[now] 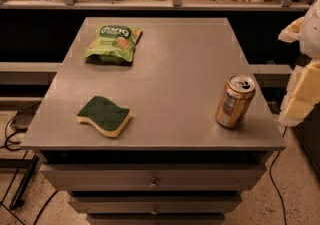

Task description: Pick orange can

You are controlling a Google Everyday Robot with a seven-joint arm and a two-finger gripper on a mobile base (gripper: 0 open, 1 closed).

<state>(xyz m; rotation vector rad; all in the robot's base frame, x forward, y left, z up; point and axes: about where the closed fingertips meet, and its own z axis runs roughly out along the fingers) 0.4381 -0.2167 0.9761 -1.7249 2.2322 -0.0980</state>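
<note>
Orange can [235,101] stood upright near the surface's [175,69] right edge, untouched. My tool [302,69] hung just right of it; grasping and lifting all remained, I judged.

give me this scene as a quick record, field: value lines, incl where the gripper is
surface: grey table with drawers below
orange can: upright, near the table's front right corner, nothing touching it
sponge: green side up, front left
green snack bag: lying flat, back left
gripper: pale arm parts at the frame's right edge, right of the can and off the table, not touching it
task state: can not yet grasped
</note>
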